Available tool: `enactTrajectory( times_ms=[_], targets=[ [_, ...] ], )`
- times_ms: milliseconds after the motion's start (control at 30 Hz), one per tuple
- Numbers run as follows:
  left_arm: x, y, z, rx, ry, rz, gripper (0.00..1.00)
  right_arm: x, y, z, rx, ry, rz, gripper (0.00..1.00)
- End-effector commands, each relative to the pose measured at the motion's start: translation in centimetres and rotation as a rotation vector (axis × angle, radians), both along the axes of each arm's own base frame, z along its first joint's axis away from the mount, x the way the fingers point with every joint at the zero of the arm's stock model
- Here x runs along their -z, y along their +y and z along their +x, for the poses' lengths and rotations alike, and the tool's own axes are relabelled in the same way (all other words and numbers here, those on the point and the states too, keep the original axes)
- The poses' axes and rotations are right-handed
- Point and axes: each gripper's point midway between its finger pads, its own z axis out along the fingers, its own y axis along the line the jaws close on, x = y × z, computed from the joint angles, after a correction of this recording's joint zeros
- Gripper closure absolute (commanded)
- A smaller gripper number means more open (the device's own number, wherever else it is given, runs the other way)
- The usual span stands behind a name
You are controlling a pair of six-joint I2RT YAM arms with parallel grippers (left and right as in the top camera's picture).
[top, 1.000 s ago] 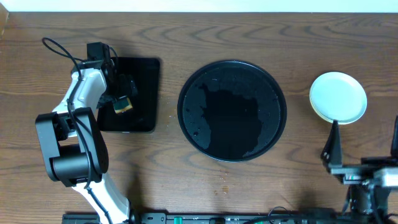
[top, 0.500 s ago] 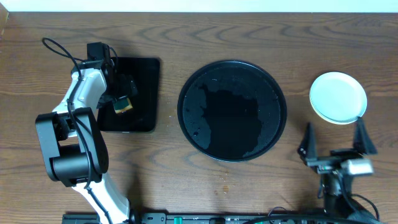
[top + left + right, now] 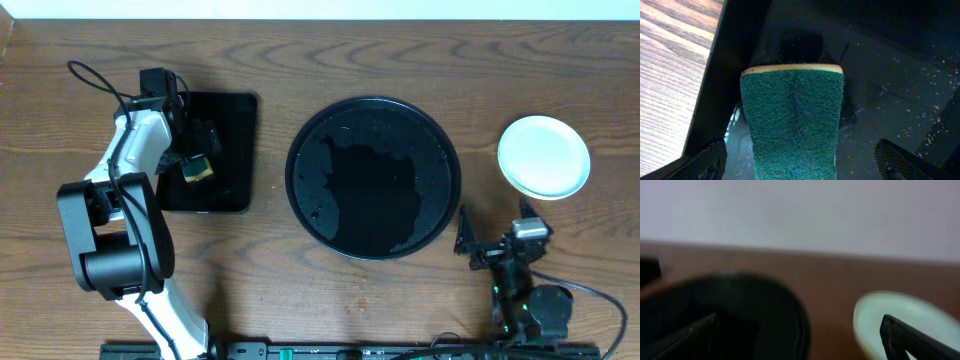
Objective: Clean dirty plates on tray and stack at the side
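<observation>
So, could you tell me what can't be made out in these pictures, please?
- Plate count: overhead, the top plate covers the rest; only the yellow plate shows an edge.
- Smears on the top plate: the right wrist view is blurred; overhead, too small.
- Sponge: left wrist, near end cut off by the bottom edge.
- Round tray sheen: overhead, water or glare, cannot tell.

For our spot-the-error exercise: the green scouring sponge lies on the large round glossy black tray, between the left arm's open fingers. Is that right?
No. The overhead view shows the green scouring sponge lying on the smaller rectangular black tray, not the large round glossy black tray. It does lie between the left arm's open fingers.
</observation>
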Motion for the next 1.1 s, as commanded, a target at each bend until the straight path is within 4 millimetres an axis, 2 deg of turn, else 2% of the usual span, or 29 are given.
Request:
enactTrajectory(
  times_ms=[0,733,800,900,967,1067],
  targets=[
    [0.5,0.2,-0.3,0.001,0.017,0.006,0.06,0.2,0.0,0.0,0.002,0.009,0.012,0.01],
    [0.5,0.1,-0.3,0.005,0.018,0.006,0.06,0.3,0.0,0.0,0.003,0.014,0.013,0.01],
    [0.0,-0.1,-0.1,0.01,0.005,0.008,0.05,0.3,0.0,0.0,0.003,0.014,0.013,0.01],
    [-2.6,-0.8,0.4,0.028,-0.061,0.018,0.06,0.3,0.0,0.0,0.003,0.014,0.013,0.01],
    [-6.4,-1.9,1.0,0.054,-0.155,0.03,0.06,0.3,0.0,0.0,0.003,0.014,0.013,0.01],
    [-13.3,-4.3,1.0,0.11,-0.329,0.042,0.06,0.3,0.0,0.0,0.003,0.014,0.013,0.01]
  ],
)
